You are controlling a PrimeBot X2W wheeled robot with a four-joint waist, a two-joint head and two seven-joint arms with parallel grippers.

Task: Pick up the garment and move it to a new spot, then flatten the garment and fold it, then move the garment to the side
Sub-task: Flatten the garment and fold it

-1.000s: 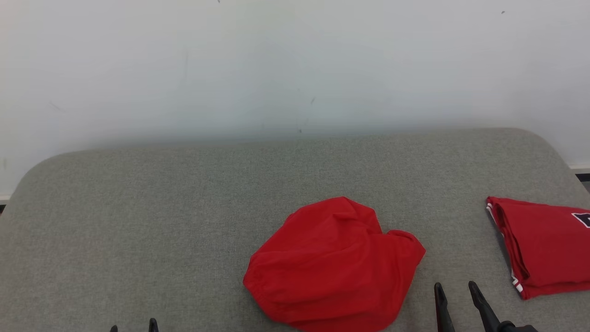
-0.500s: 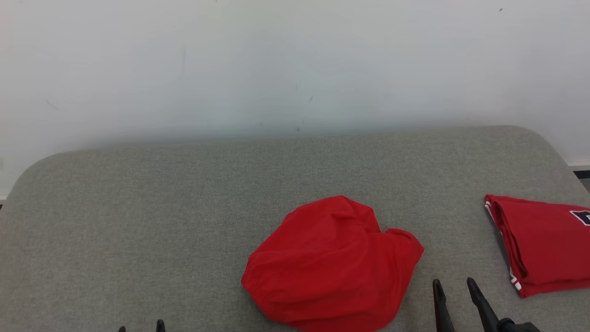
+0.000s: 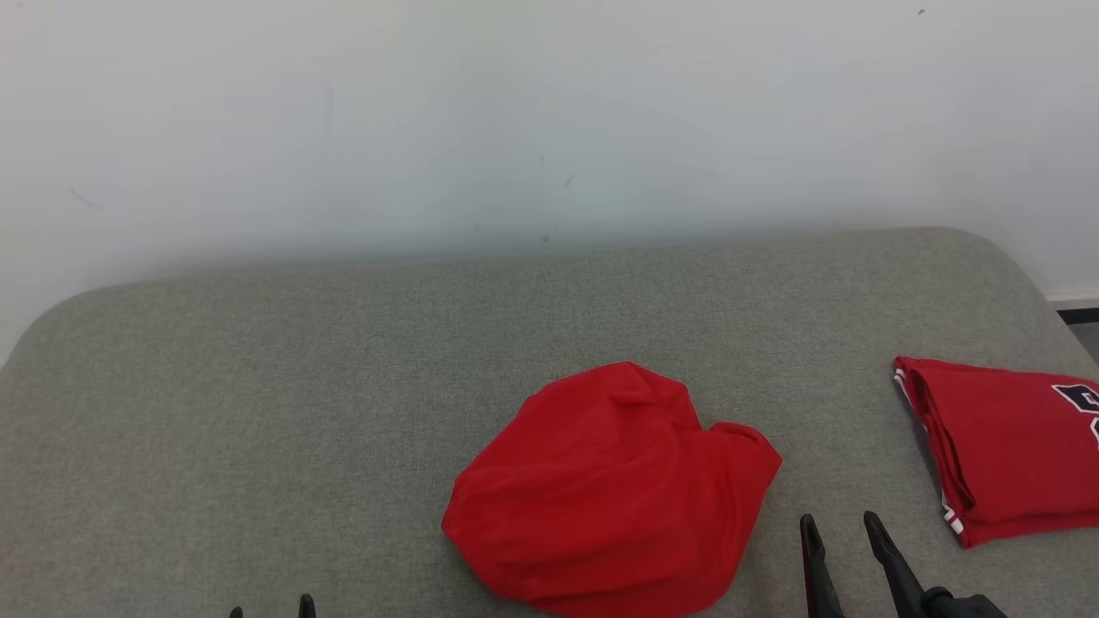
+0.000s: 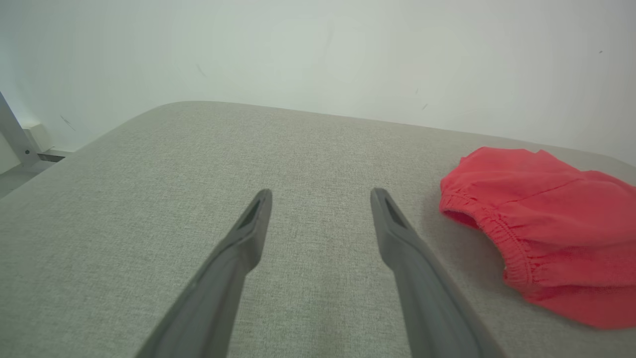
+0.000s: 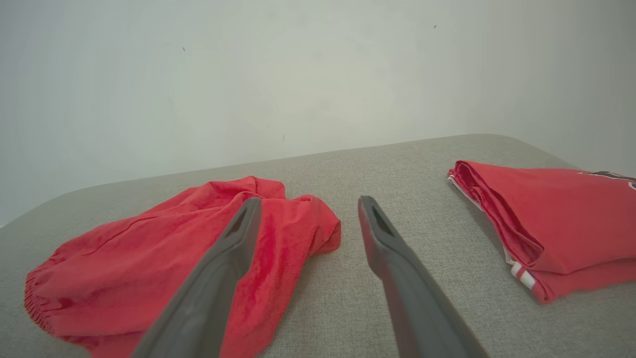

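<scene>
— On the grey padded surface [image 3: 258,386], where does the garment lie?

— The crumpled red garment [image 3: 610,493] sits in a rounded heap near the front edge, a little right of centre in the head view. Its gathered elastic hem is turned toward the robot's left.

— How is the right gripper posed?

— The right gripper [image 3: 838,518] comes up from the bottom edge just beside the heap's right flank, apart from the cloth. Its two dark fingers point forward and lean slightly left. They are spread, with bare grey fabric between them, and they carry nothing. In the right wrist view, the finger on that view's left crosses in front of the heap. The other finger points at the gap between the heap and a folded red jersey [image 3: 1004,446] with white trim at the far right.

— And the left gripper?

— The left gripper [image 3: 270,606] shows its fingertips at the lower left of the head view, well apart from the garment. The left wrist view has its fingers reaching out over the surface, parted wide and empty. The garment's hem lies off to their right, and a pale wall [image 3: 515,112] stands beyond.
</scene>
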